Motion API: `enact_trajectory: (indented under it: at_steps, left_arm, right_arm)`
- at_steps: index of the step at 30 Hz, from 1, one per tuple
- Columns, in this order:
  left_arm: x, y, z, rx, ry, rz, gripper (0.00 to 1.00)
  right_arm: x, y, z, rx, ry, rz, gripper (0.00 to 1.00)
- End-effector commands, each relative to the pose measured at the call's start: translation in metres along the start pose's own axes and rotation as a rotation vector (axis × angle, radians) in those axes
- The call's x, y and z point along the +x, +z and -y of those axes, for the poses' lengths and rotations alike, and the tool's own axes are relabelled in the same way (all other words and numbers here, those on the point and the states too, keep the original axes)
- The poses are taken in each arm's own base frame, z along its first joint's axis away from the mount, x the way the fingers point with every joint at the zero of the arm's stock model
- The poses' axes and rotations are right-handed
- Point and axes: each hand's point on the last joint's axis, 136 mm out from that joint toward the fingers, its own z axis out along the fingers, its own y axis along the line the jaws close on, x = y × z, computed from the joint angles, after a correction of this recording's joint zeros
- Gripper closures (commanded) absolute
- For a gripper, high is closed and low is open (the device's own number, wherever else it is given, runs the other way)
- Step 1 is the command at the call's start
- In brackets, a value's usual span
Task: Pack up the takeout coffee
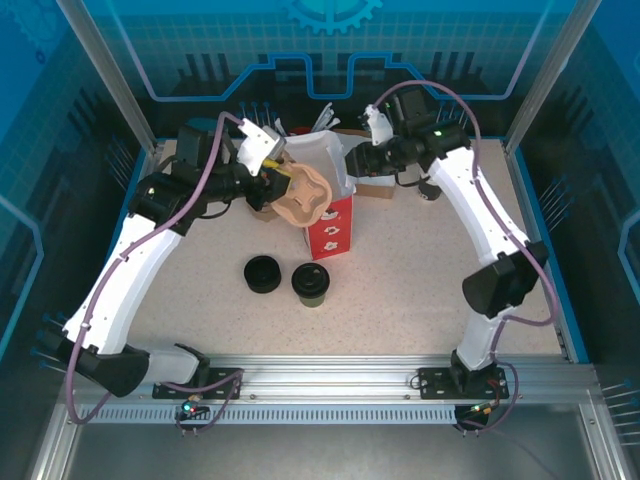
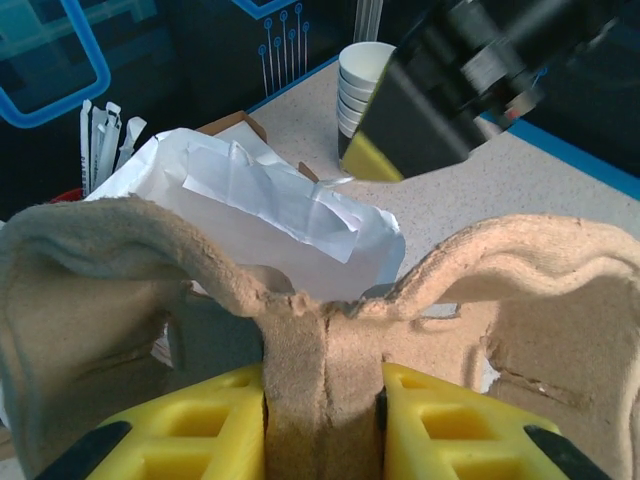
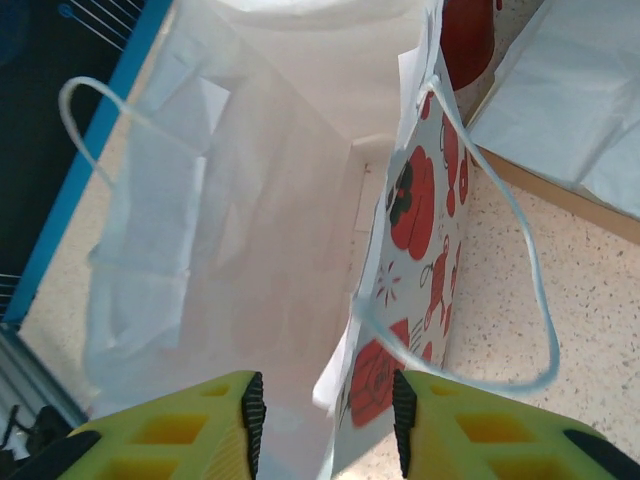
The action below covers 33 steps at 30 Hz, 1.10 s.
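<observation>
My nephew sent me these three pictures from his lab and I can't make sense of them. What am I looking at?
Two white robot arms stand at a table's near edge. One picture looks down from above; the other two come from cameras on each wrist, showing yellow fingers. The left tool is shut on a tan pulp cup carrier, held over the red-and-white paper bag. The right tool straddles the bag's rim, one finger inside and one outside. On the table sit the takeout coffee and a low black round piece. A stack of white cups stands farther back.
</observation>
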Motion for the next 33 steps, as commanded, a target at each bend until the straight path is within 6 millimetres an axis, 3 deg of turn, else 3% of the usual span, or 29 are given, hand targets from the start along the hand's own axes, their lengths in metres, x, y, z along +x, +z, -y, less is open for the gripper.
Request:
enact_trajectory:
  at_steps: [1, 14, 19, 21, 25, 33]
  left_arm:
    - [-0.008, -0.011, 0.008, 0.037, -0.036, 0.053, 0.71]
    - [-0.012, -0.020, 0.009, 0.035, -0.041, 0.067, 0.71]
    - [-0.016, -0.020, 0.012, 0.051, -0.051, 0.078, 0.71]
    - [-0.018, -0.021, 0.014, 0.065, -0.054, 0.085, 0.71]
    - [-0.022, -0.025, 0.019, 0.090, -0.060, 0.102, 0.71]
    - [-0.033, -0.028, 0.035, 0.175, -0.076, 0.142, 0.72]
  right_arm:
    - [-0.007, 0.009, -0.002, 0.044, -0.047, -0.006, 0.55]
    - [0.004, 0.046, 0.010, 0.142, -0.087, -0.086, 0.51]
    - [0.007, 0.050, 0.010, 0.146, -0.095, -0.101, 0.67]
    - [0.007, 0.048, 0.010, 0.152, -0.099, -0.098, 0.79]
    - [0.007, 0.036, 0.009, 0.161, -0.124, -0.088, 0.91]
    - [0.025, -0.006, 0.009, 0.193, -0.165, -0.086, 0.94]
